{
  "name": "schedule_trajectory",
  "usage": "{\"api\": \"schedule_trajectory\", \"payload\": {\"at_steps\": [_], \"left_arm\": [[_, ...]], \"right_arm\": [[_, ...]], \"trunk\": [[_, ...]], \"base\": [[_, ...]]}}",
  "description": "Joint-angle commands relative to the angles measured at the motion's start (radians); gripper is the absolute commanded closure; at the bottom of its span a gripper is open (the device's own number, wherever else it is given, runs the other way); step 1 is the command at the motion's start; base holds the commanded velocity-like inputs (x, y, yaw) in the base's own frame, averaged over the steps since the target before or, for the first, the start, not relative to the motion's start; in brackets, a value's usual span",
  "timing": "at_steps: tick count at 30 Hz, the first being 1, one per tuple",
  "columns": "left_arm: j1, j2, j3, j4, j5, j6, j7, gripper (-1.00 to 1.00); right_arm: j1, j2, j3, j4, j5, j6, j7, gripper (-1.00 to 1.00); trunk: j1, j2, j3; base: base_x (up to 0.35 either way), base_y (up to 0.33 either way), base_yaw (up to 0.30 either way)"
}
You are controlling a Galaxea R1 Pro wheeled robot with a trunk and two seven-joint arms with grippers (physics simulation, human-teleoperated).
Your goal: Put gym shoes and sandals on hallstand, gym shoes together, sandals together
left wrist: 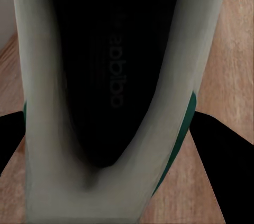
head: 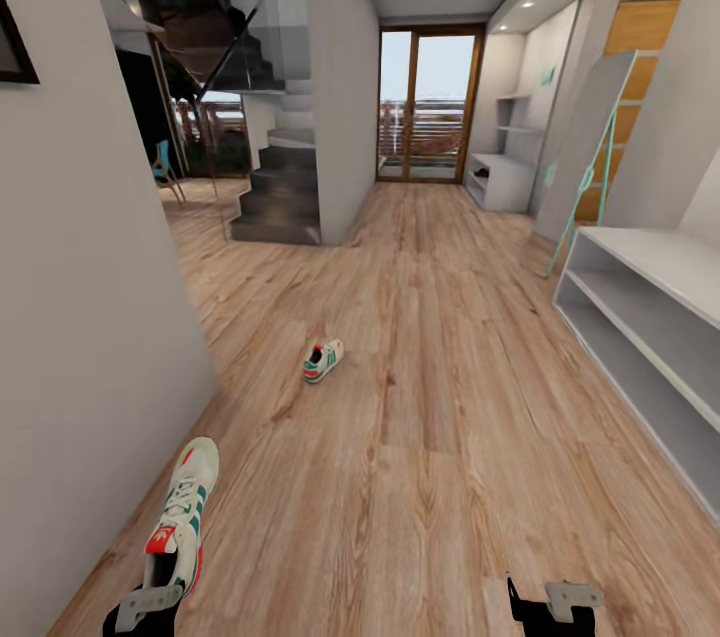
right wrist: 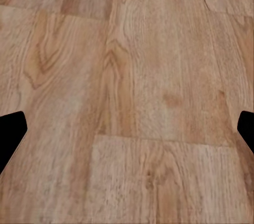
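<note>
One gym shoe, white with green stripes and a red tongue tab, is at the lower left beside the wall. My left gripper is shut on its heel end. In the left wrist view the shoe's dark opening sits close between the two black fingers. The second gym shoe lies alone on the wood-plank corridor floor ahead. My right gripper hangs open over bare floor, its fingertips wide apart. The pale hallstand with open shelves stands along the right. The sandals are out of view.
A grey wall runs close on the left. A dark staircase and a pillar stand ahead, with a glass door at the corridor's end. A panel with a teal frame leans beyond the hallstand. A second white unit is further back.
</note>
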Motion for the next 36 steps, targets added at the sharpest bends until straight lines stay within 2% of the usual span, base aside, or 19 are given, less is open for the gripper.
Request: {"api": "schedule_trajectory", "payload": {"at_steps": [1, 12, 22, 36], "left_arm": [[-0.001, 0.0, 0.004, 0.001, 0.009, 0.0, -0.009, 1.0], [-0.001, 0.0, 0.004, 0.001, 0.009, 0.0, -0.009, 1.0], [-0.001, 0.0, 0.004, 0.001, 0.009, -0.001, -0.009, 1.0], [-0.001, 0.0, 0.004, 0.001, 0.009, -0.001, -0.009, 1.0]], "right_arm": [[-0.001, -0.001, 0.009, 0.0, -0.01, -0.003, -0.005, -1.0], [-0.001, -0.001, 0.009, 0.0, -0.01, -0.003, -0.006, -1.0], [-0.001, -0.001, 0.009, 0.0, -0.01, -0.003, -0.006, -1.0], [-0.001, -0.001, 0.01, 0.0, -0.01, -0.003, -0.006, -1.0]], "trunk": [[0.0, 0.0, -0.001], [0.0, 0.0, -0.001], [0.0, 0.0, 0.002], [0.0, 0.0, 0.002]], "base": [[0.339, 0.0, 0.0], [0.339, 0.0, -0.016], [0.339, 0.0, -0.185], [0.339, 0.0, -0.015]]}}
